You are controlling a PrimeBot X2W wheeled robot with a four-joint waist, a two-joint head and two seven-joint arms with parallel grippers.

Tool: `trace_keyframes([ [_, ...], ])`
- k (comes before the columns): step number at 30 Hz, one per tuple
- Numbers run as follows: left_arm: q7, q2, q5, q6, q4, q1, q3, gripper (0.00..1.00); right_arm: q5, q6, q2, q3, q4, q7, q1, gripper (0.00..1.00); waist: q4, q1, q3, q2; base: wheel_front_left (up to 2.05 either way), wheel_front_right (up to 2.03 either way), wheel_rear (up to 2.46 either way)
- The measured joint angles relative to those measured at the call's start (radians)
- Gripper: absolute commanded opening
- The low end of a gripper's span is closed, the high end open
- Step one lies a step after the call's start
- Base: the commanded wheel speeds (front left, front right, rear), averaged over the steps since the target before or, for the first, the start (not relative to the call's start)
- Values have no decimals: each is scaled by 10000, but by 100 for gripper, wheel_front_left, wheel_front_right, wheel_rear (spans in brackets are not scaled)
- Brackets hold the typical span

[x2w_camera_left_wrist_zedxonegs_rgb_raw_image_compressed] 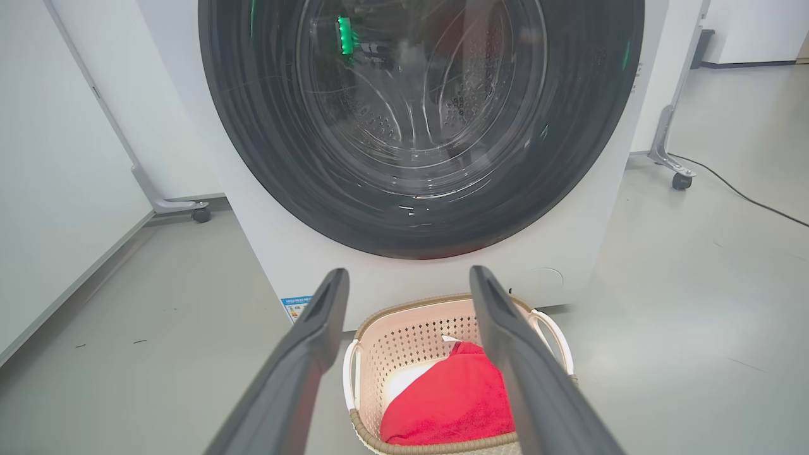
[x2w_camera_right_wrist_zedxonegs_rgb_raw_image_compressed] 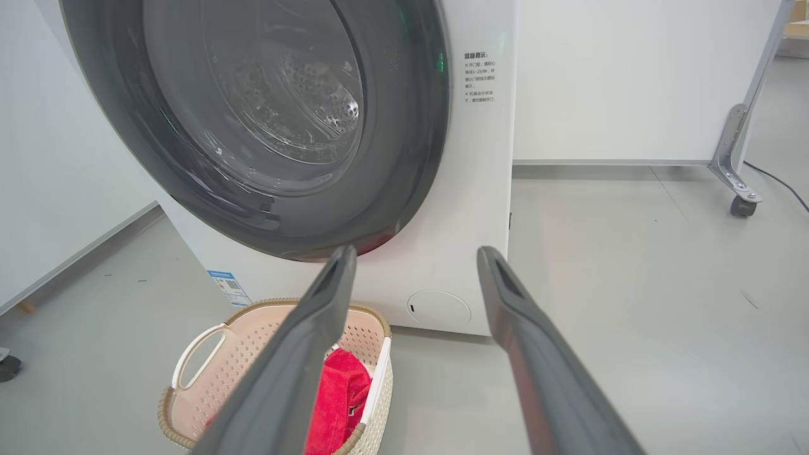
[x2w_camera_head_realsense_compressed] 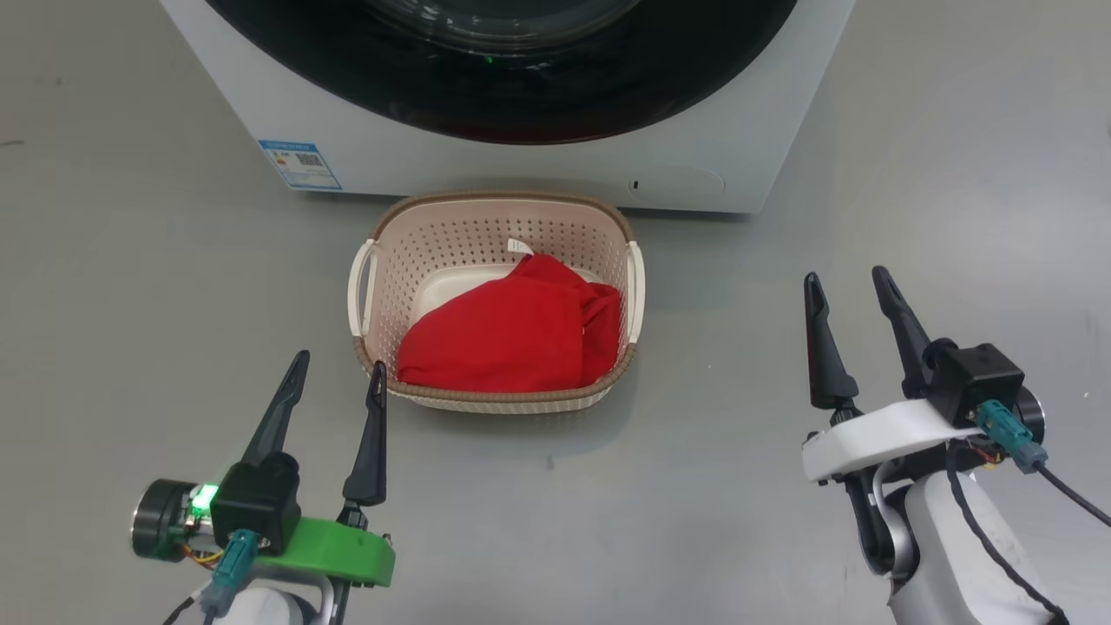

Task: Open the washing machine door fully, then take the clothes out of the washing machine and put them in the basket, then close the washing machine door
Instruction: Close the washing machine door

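Observation:
The white washing machine [x2w_camera_head_realsense_compressed: 521, 169] stands ahead, and its round black door [x2w_camera_left_wrist_zedxonegs_rgb_raw_image_compressed: 417, 126] lies flush against the front, shut. On the floor before it sits the cream basket [x2w_camera_head_realsense_compressed: 382, 260] with red clothes [x2w_camera_head_realsense_compressed: 521, 334] piled inside, a small white tag at their far edge. My left gripper [x2w_camera_head_realsense_compressed: 338, 369] hovers open at the basket's near left corner, nothing between its fingers. My right gripper [x2w_camera_head_realsense_compressed: 851, 286] is open and empty over the floor to the basket's right. The basket [x2w_camera_right_wrist_zedxonegs_rgb_raw_image_compressed: 189, 360] and clothes [x2w_camera_right_wrist_zedxonegs_rgb_raw_image_compressed: 341, 392] also appear low left in the right wrist view.
A blue sticker [x2w_camera_head_realsense_compressed: 299, 165] marks the machine's lower left front. White partition panels on wheeled feet [x2w_camera_left_wrist_zedxonegs_rgb_raw_image_compressed: 189, 208] [x2w_camera_right_wrist_zedxonegs_rgb_raw_image_compressed: 736, 189] stand on both sides of the machine, and a cable [x2w_camera_left_wrist_zedxonegs_rgb_raw_image_compressed: 746, 196] runs along the grey floor at the right.

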Motion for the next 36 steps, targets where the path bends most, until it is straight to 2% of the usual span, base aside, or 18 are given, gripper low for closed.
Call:
trace_keyframes([
  [7, 6, 94, 0, 44, 61, 585, 59, 100, 17, -104, 71, 159, -506, -2, 1116, 100, -504, 0, -638, -1, 0, 0, 0],
  [18, 234, 113, -8, 98, 10, 1399, 56, 100, 8, -516, 136, 247, -1402, -2, 2824, 100, -1223, 0, -1666, 0, 0, 0, 0],
  [24, 326, 136, -21, 100, -15, 1753, -25, 100, 84, -690, 205, 228, -1712, -2, 3577, 100, -1379, 0, -2113, 0, 0, 0, 0],
  [36, 577, 157, -178, 130, -288, 2278, -142, 100, 86, -794, 244, 316, -2238, -2, 4544, 100, -1428, 0, -2754, 0, 0, 0, 0],
])
